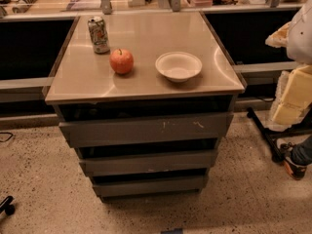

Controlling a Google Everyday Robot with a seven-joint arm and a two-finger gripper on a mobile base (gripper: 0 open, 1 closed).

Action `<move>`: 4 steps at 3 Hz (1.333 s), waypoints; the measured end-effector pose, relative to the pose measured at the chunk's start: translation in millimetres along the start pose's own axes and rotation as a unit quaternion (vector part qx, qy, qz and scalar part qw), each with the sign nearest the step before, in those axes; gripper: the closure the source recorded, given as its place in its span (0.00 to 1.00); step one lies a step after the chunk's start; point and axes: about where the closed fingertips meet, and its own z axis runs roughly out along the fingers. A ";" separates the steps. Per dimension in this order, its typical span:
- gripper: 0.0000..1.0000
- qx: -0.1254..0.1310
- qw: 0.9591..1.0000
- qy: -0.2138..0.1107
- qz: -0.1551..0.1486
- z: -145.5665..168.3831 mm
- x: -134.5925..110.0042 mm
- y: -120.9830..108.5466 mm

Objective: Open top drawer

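Note:
The top drawer (146, 129) is the widest of three dull grey handleless fronts on a small cabinet at the centre of the camera view. It has pale scratch marks (180, 125) right of centre and a dark gap above it, under the cabinet top (141, 79). Its front sits in line with the cabinet. Two narrower drawer fronts (148, 162) lie below it. My gripper is partly in view. Its pale yellow fingers and a white rounded part (302, 30), perhaps my arm, show at the right edge, well away from the drawer.
On the cabinet top stand a drink can (98, 34), a red apple (121, 61) and a white bowl (178, 66). A black stand leg (263, 130) and a shoe (295, 165) are at the right. A counter with clutter runs behind.

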 end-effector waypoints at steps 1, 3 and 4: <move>0.00 0.000 1.000 0.000 0.000 0.0 0.0 0.0; 0.00 0.006 0.998 -0.036 -0.051 37.3 -7.0 11.2; 0.00 0.009 0.994 -0.072 -0.086 79.5 -17.0 14.8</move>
